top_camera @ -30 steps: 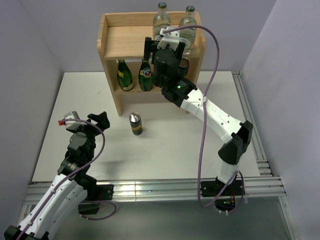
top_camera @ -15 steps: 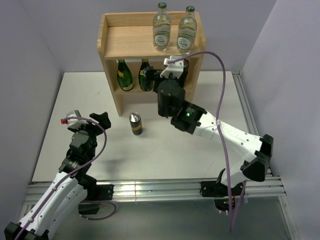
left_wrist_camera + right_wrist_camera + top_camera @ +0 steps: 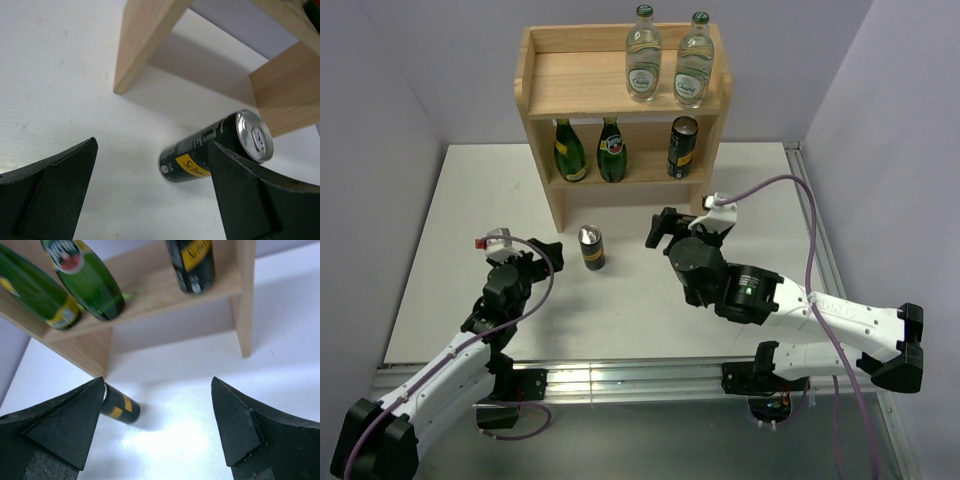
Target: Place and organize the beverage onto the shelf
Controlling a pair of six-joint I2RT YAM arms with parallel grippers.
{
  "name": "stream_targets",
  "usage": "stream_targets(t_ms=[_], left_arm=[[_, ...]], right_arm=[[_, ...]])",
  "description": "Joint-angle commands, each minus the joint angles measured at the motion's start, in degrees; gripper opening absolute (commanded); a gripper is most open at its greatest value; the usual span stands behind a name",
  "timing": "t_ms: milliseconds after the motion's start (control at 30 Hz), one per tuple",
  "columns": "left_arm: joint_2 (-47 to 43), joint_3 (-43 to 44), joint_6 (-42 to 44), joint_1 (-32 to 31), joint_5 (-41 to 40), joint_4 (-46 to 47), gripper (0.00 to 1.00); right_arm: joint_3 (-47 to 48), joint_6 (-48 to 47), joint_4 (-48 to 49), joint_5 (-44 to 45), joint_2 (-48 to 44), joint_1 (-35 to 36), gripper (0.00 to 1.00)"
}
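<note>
The wooden shelf (image 3: 578,82) stands at the back of the table. Two clear bottles (image 3: 642,42) with green caps stand on its top board. Two dark green bottles (image 3: 569,151) and a dark can (image 3: 682,147) stand on the lower tier. A second dark can (image 3: 591,248) with a yellow mark stands on the table in front of the shelf. My left gripper (image 3: 528,262) is open and empty, left of this can, which shows between its fingers in the left wrist view (image 3: 215,147). My right gripper (image 3: 680,222) is open and empty, right of the can and in front of the shelf.
The shelf's left side panel (image 3: 145,45) stands just behind the table can. The right wrist view shows the green bottles (image 3: 95,280), the shelved can (image 3: 192,262) and the table can (image 3: 120,410). A metal rail (image 3: 620,378) runs along the near edge.
My right gripper has pulled back from the shelf's lower tier and down, leaving a can standing there. My left gripper has moved right, towards the can on the table.
</note>
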Motion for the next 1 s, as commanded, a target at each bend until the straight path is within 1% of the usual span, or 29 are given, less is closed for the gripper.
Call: stream_targets(t_ms=[0,67,133,167,267,333,500,600,633,733,833,967], left_arm=[[2.94,-2.33,0.58,-1.96,4.94,14.8,0.99],[6.44,-3.92,2.42,-4.33,4.77,21.46,0.99],[9.17,-4.71,3.83,-6.87,4.76,25.44,0.99],[10.58,-4.98,4.88,-7.5,5.11,28.94,0.99],[17.51,-4.8,6.2,-9.96,4.59,32.74,0.99],[19.72,-4.71,6.91,-11.36,4.5,36.34,0.99],[22.63,-4.72,8.67,-14.09,3.01,39.69,0.99],[25.44,-3.66,9.98,-14.36,4.41,40.13,0.99],[26.49,-3.05,10.25,-14.62,5.28,41.53,0.99],[32.2,-1.29,10.86,-15.15,5.73,44.34,0.99],[41.14,1.78,11.83,-15.24,5.56,46.1,0.99],[48.53,5.3,12.53,-15.24,4.5,48.56,0.98]], right_arm=[[-3.35,11.62,-8.9,3.41,-3.5,0.98,0.93],[-5.63,14.09,-10.4,3.94,-5.61,1.07,0.93],[-6.96,15.49,-11.64,4.03,-7.63,1.07,0.93],[-7.58,15.94,-11.99,4.2,-8.16,1.07,0.94],[-9.33,17.96,-14.19,4.82,-9.48,1.07,0.93],[-9.95,19.01,-15.42,5.08,-10.19,0.98,0.93],[-11.45,20.16,-17.09,5.79,-11.24,1.07,0.94],[-12.24,20.25,-16.74,5.96,-11.51,0.98,0.95],[-12.41,20.33,-16.74,5.96,-11.42,0.9,0.94],[-12.68,20.86,-16.83,5.79,-11.24,0.98,0.95],[-13.03,21.21,-17.35,6.05,-11.33,0.81,0.95],[-13.64,21.91,-18.5,6.22,-12.21,0.63,0.95]])
